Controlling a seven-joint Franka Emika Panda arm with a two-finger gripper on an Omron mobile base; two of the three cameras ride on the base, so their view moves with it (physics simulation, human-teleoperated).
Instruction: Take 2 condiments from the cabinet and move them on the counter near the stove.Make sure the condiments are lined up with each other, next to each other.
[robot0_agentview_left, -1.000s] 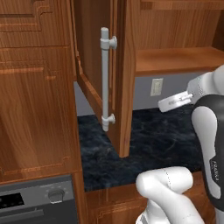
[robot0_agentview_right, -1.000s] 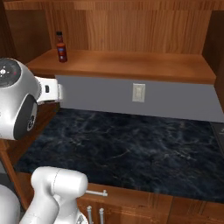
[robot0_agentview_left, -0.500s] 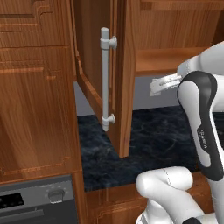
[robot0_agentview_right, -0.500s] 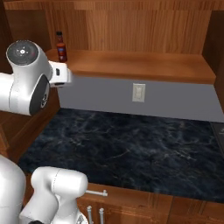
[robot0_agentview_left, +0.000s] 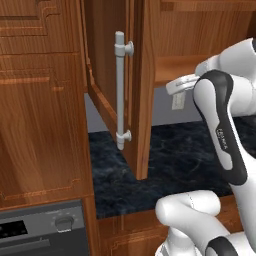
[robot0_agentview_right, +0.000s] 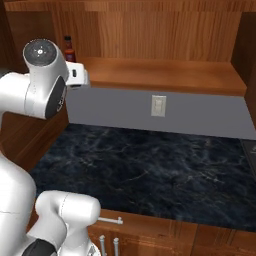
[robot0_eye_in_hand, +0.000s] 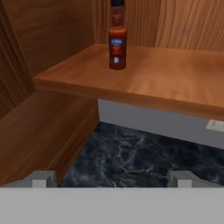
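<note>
Approach to the first pick. My gripper (robot0_eye_in_hand: 111, 178) is empty, fingers spread wide, in front of the cabinet (robot0_eye_in_hand: 175, 83) shelf edge. The red sauce bottle (robot0_eye_in_hand: 117, 41) stands upright at the shelf's back left corner. Next I must rise, advance, and straddle it.

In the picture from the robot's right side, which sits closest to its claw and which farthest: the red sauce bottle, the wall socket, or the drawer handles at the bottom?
From the gripper, open by the shelf's left end:
1. Red sauce bottle, just behind it on the shelf.
2. Wall socket, to its right, below the shelf.
3. Drawer handles, far below, under the counter edge.
</note>
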